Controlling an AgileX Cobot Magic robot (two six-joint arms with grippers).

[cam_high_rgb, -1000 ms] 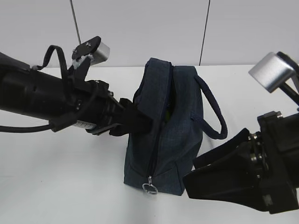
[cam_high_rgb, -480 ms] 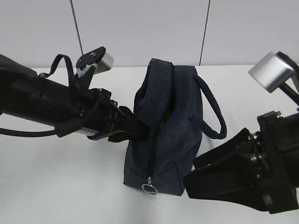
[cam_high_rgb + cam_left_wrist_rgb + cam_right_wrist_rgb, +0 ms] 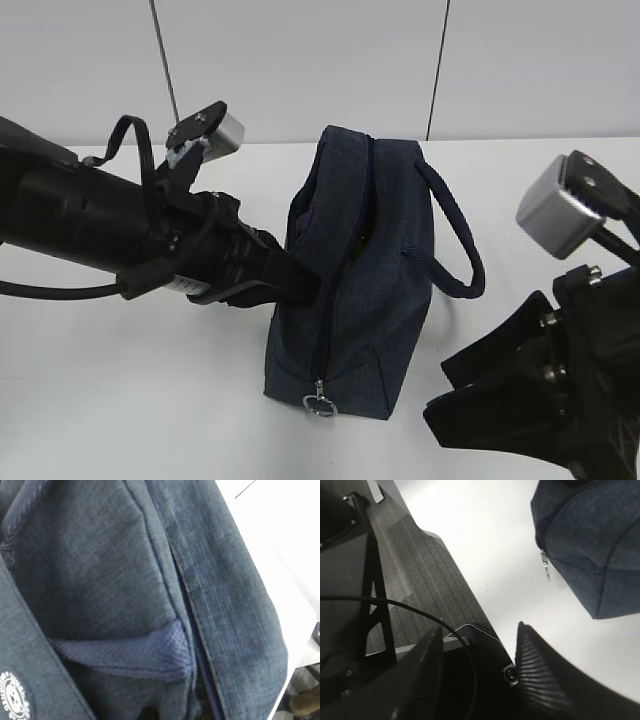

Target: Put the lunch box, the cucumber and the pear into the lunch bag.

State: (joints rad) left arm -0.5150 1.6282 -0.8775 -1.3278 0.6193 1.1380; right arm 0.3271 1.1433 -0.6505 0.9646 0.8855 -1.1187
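The navy lunch bag [image 3: 370, 290] stands upright mid-table, its top zipper slit narrow and dark, the metal ring pull [image 3: 318, 404] low at the near end. My left gripper [image 3: 298, 283] pinches the bag's left side with a fingertip showing in front of the fabric. The left wrist view is filled with bag fabric [image 3: 235, 610], a loop handle [image 3: 125, 655] and the white emblem [image 3: 12, 700]. My right gripper [image 3: 440, 392] is open and empty, low to the bag's right; it also shows in the right wrist view [image 3: 480, 665]. The lunch box, cucumber and pear are out of view.
The white table [image 3: 130, 390] runs out to both sides of the bag. In the right wrist view the table's front edge [image 3: 470, 595] sits close to my fingers, with grey floor [image 3: 415, 580] and a black frame [image 3: 370, 595] beyond it. The bag's right handle [image 3: 462, 250] sticks out toward my right arm.
My right gripper has dropped down and to the right, away from the bag. My left gripper moved slightly down and closed on the bag's side, and the slit at the top has narrowed.
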